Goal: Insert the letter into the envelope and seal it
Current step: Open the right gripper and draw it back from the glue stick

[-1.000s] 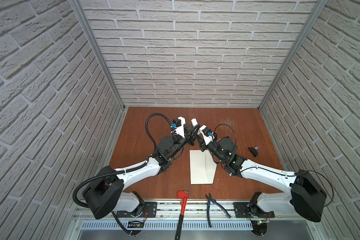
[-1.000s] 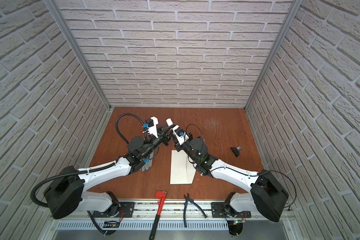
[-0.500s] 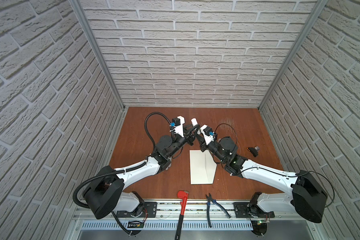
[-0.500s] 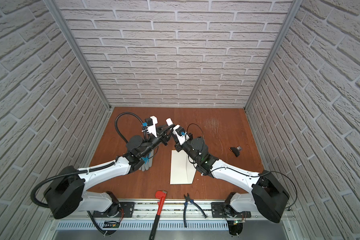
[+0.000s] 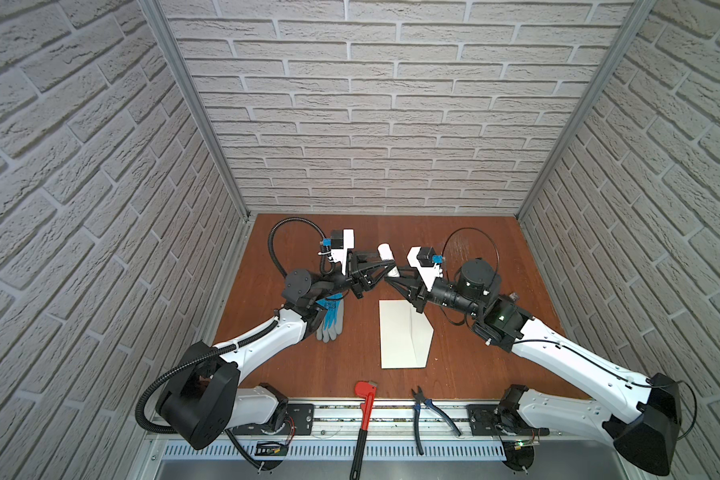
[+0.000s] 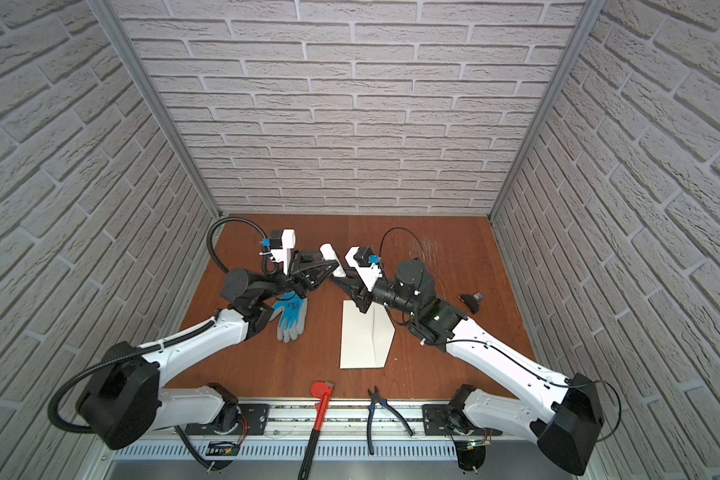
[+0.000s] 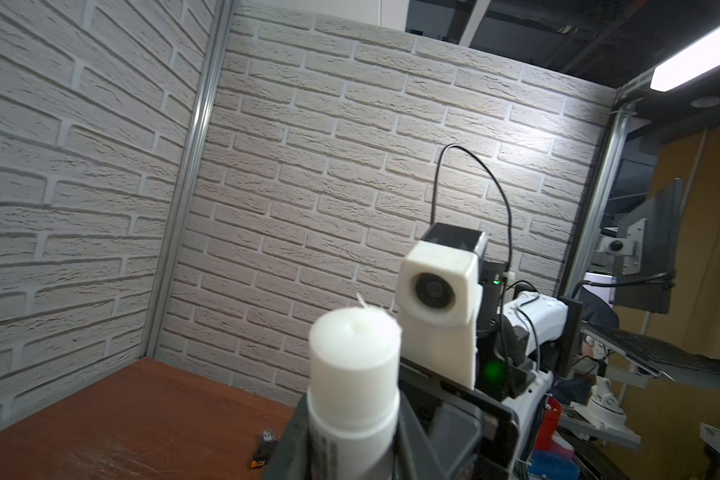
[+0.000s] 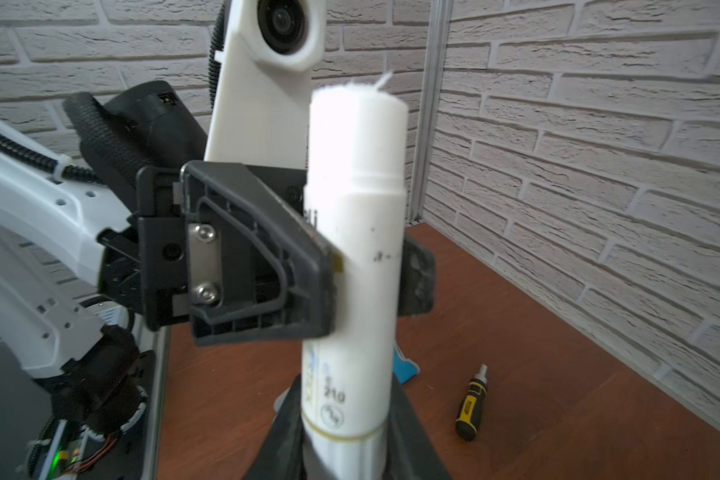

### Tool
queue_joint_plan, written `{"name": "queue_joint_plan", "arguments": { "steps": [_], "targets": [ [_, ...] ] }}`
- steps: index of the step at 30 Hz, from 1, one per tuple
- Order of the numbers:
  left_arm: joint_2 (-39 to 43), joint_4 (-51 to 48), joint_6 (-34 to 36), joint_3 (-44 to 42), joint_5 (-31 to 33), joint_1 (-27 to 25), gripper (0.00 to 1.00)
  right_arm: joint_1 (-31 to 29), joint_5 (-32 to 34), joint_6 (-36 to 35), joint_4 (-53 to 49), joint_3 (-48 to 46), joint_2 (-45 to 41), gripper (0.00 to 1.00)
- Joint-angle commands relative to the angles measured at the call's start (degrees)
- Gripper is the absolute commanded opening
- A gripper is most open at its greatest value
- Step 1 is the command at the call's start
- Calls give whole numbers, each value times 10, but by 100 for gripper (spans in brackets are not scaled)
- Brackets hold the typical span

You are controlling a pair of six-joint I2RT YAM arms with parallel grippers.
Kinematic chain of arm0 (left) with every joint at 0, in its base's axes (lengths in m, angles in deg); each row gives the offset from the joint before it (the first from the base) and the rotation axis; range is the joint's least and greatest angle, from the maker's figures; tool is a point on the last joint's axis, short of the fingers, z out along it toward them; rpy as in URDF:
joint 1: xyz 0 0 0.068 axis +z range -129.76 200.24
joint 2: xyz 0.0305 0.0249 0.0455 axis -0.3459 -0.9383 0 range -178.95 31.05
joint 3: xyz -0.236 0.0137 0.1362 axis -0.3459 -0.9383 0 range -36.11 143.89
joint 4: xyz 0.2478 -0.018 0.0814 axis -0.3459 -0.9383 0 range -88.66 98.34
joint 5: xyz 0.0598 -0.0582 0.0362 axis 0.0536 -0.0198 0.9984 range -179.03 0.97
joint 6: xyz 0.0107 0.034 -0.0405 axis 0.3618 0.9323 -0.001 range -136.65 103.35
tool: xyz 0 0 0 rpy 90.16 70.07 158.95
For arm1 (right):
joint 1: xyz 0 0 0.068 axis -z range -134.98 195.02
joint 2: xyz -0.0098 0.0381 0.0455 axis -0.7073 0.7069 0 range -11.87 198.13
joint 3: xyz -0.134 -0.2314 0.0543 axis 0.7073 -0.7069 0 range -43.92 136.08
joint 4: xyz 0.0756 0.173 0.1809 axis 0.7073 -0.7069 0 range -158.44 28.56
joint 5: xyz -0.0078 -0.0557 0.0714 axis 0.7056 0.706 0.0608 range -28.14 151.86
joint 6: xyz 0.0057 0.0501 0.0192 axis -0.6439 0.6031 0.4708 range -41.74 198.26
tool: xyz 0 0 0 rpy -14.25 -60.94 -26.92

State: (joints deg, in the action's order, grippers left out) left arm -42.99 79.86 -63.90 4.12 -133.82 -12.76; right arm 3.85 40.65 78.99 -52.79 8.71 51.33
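The envelope (image 5: 399,336) (image 6: 360,336) lies flat mid-table, its flap (image 5: 422,332) spread to the right. The letter is out of view. Above the table behind the envelope, both grippers hold one white glue stick (image 5: 387,252) (image 6: 328,251). My left gripper (image 5: 385,266) (image 6: 329,266) is shut on its middle; in the right wrist view its dark fingers (image 8: 308,266) clamp the glue stick (image 8: 356,232). My right gripper (image 5: 391,279) (image 8: 346,451) is shut on the lower end. The uncapped tip of the glue stick (image 7: 354,345) points up in the left wrist view.
A grey-and-blue glove (image 5: 330,321) (image 6: 292,316) lies left of the envelope under the left arm. A red pipe wrench (image 5: 364,401) and blue-handled pliers (image 5: 429,409) sit at the front edge. A small black-and-yellow screwdriver (image 6: 472,301) (image 8: 469,403) lies at the right.
The right gripper's jaws have closed a little on the glue stick's lower end. Both arms have moved; the envelope stays where it was.
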Motion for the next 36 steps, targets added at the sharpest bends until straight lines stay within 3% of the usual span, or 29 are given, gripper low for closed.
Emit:
{"name": "queue_joint_plan", "arguments": {
  "steps": [1, 3, 5, 6, 8, 10, 14, 19, 22, 31, 36],
  "targets": [
    [0, 32, -13, 5, -38, 4, 0, 6, -137, 43, -38, 28, -5, 6],
    [1, 32, -10, 3, -25, 2, 0, 11, -130, 39, -47, 34, -3, 8],
    [8, 24, 1, -1, 11, 3, 0, 11, -89, 2, -74, 36, -4, 39],
    [13, 11, 11, -4, 39, 3, 0, 11, -70, -27, -85, 36, -5, 48],
    [26, -18, 41, -10, 103, 0, 0, 11, -16, -61, -86, 24, -9, 58],
    [42, -55, 77, -19, 176, -7, 0, 10, 45, -61, -21, -21, -18, 63],
    [66, -111, 147, -29, 308, -32, 0, -7, 156, -69, 113, -102, -21, 66],
    [62, -123, 181, -24, 382, -66, 0, -37, 260, -87, 204, -130, 7, 63],
    [47, -120, 186, -18, 412, -82, 0, -46, 290, -78, 270, -137, 37, 61],
    [4, -98, 173, 2, 424, -98, 0, -63, 351, -114, 336, -107, 110, 64],
    [-5, -93, 168, 5, 418, -99, 0, -63, 366, -126, 371, -103, 136, 61]
  ]
}}
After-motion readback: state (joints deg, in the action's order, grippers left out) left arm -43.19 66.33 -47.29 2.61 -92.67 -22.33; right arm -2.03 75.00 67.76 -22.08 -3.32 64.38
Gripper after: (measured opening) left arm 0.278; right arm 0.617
